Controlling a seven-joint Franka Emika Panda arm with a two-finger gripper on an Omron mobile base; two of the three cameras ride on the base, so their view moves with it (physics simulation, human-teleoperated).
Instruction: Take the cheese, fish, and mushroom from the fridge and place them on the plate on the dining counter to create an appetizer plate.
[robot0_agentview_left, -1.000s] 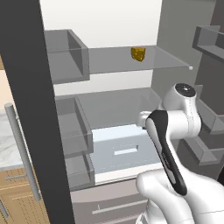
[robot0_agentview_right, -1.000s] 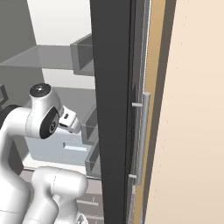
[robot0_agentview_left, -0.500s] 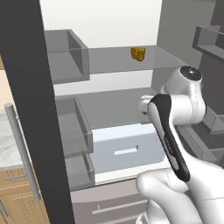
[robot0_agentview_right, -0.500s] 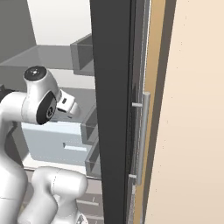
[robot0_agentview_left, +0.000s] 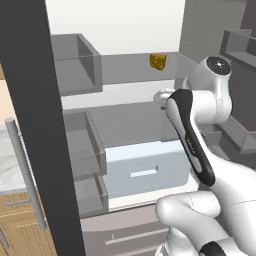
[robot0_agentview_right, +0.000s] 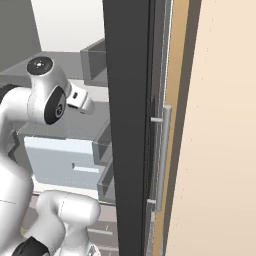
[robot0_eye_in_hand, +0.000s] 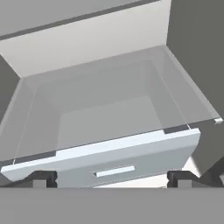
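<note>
Cheese (robot0_agentview_left: 158, 61) sits on the fridge (robot0_agentview_left: 120, 75) shelf; end effector (robot0_eye_in_hand: 112, 178) spread wide above the drawer (robot0_eye_in_hand: 127, 157).

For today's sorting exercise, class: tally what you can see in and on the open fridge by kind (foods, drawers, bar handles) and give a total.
Foods: 1, the cheese on the upper shelf
Drawers: 2, the pale blue-white drawer and the freezer drawer below
Bar handles: 3, the silver bar handles on the two fridge doors and the freezer drawer
Total: 6
</note>
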